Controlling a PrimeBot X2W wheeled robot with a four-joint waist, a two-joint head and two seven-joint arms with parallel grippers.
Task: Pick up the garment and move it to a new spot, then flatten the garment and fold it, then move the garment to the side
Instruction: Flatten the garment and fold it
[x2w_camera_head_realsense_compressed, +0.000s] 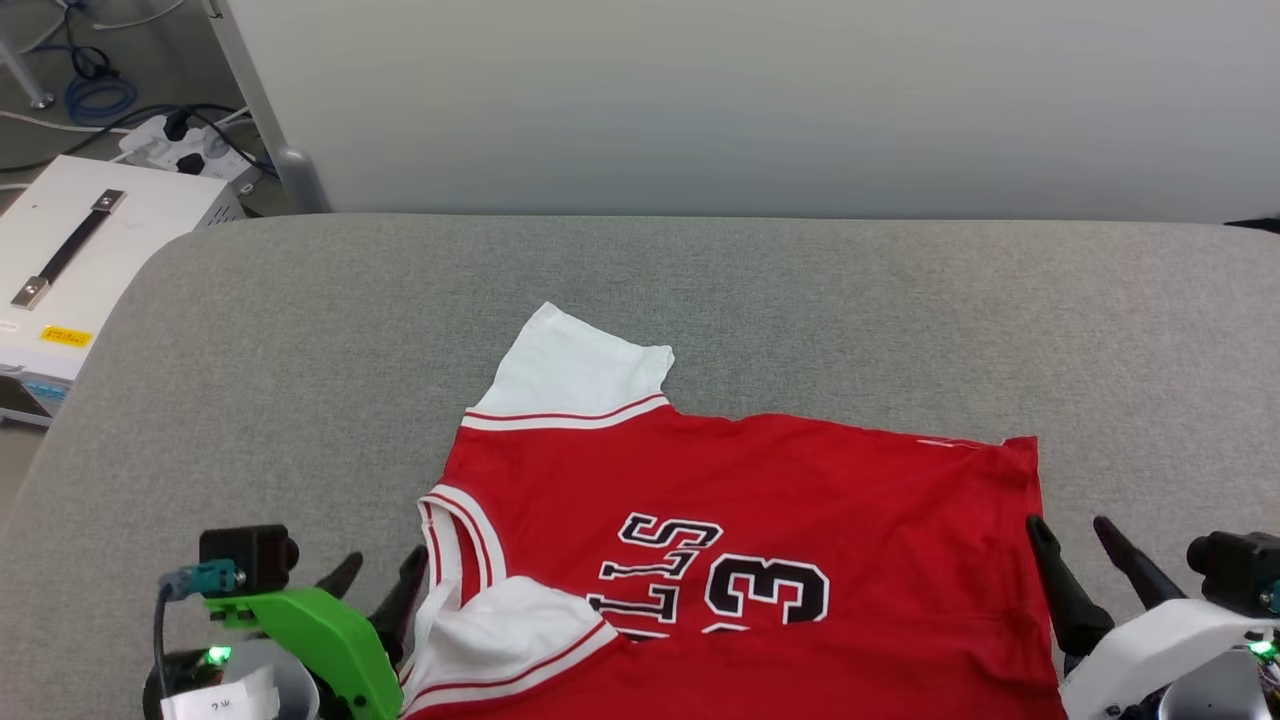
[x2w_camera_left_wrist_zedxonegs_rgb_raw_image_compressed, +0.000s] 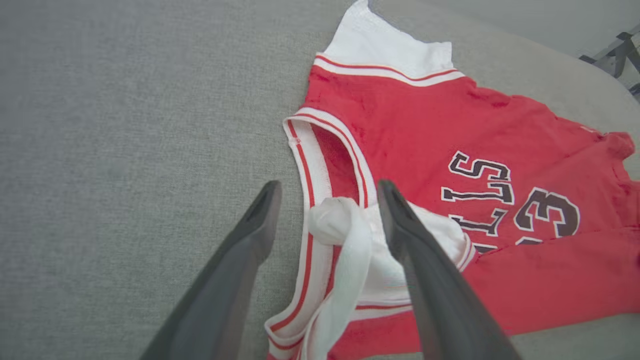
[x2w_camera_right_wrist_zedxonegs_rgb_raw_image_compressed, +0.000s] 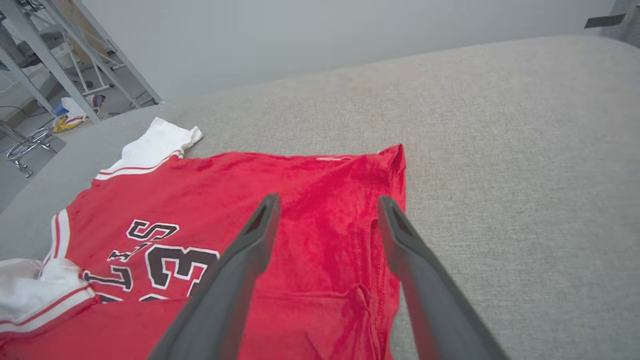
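The garment (x2w_camera_head_realsense_compressed: 760, 510) is a red T-shirt with white sleeves and black-and-white lettering, lying on the grey cushioned surface (x2w_camera_head_realsense_compressed: 300, 350) with its near long edge folded over onto itself. One white sleeve (x2w_camera_head_realsense_compressed: 575, 375) points away from me; the other lies bunched near the collar (x2w_camera_left_wrist_zedxonegs_rgb_raw_image_compressed: 345, 235). My left gripper (x2w_camera_head_realsense_compressed: 385, 580) stands open at the collar end, its fingers either side of the bunched sleeve, gripping nothing (x2w_camera_left_wrist_zedxonegs_rgb_raw_image_compressed: 327, 192). At the hem end my right gripper (x2w_camera_head_realsense_compressed: 1080, 530) is open well above the table, holding nothing.
The grey surface stretches wide to the left, far side and right of the shirt. Beyond its far left corner stand a white case with a black handle (x2w_camera_head_realsense_compressed: 80, 250), cables and a power strip (x2w_camera_head_realsense_compressed: 180, 145) on the floor. A pale wall (x2w_camera_head_realsense_compressed: 750, 100) rises behind.
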